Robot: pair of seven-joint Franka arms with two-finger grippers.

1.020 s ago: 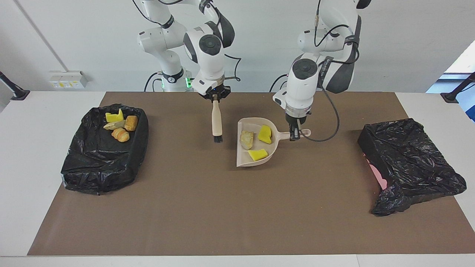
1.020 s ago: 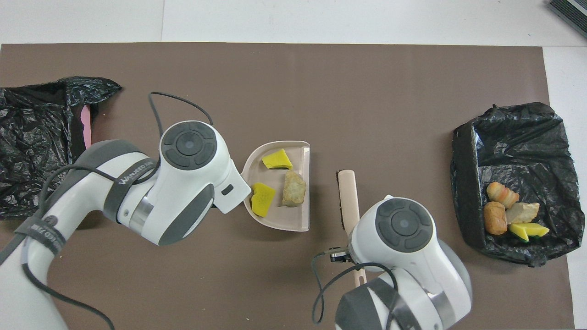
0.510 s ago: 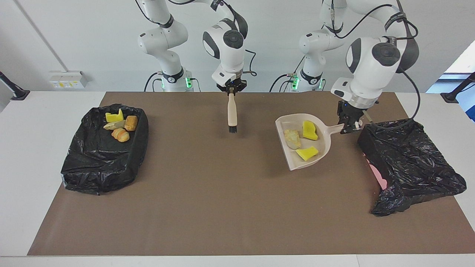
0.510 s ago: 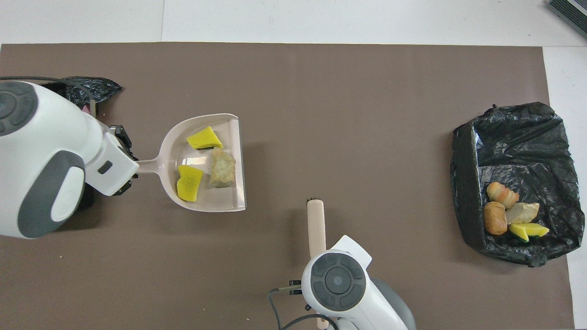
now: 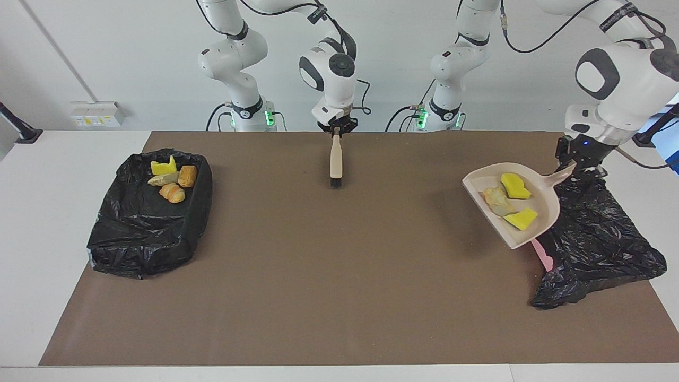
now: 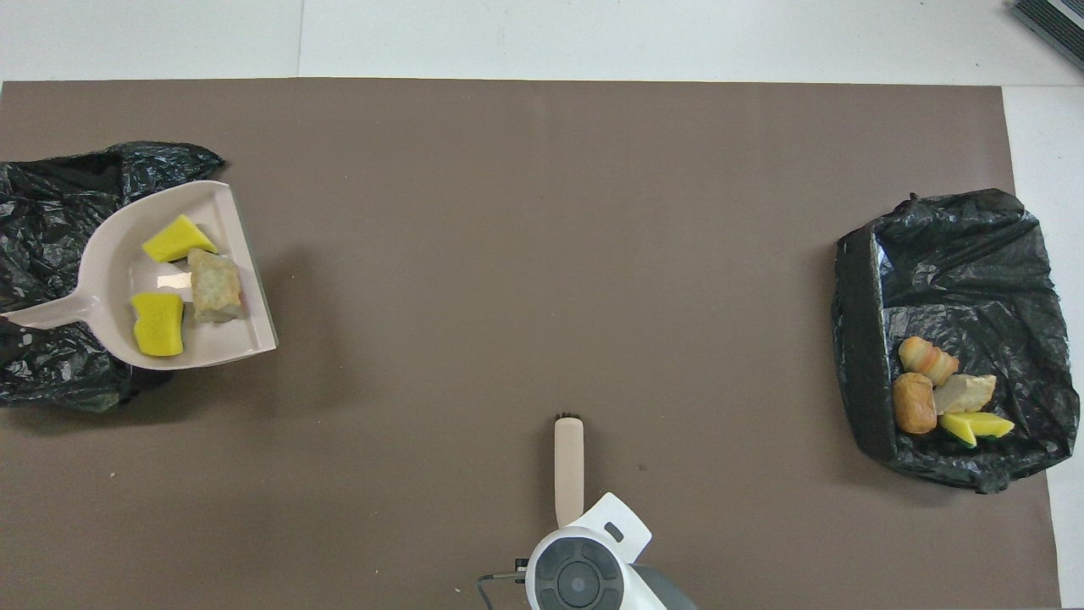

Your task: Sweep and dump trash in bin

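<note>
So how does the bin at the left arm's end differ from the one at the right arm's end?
The left-end bin has its black liner crumpled over it, a pink edge showing; the right-end bin stands open like a tray. The right-end bin holds scraps; none show in the left-end bin. Only the left-end bin has the loaded dustpan held over its edge. Both are lined in black plastic.

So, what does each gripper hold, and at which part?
The left gripper holds the dustpan by the end of its handle. The right gripper holds the brush by the top of its handle.

2 bins [image 5: 148,233], 7 scraps [image 5: 508,200]
</note>
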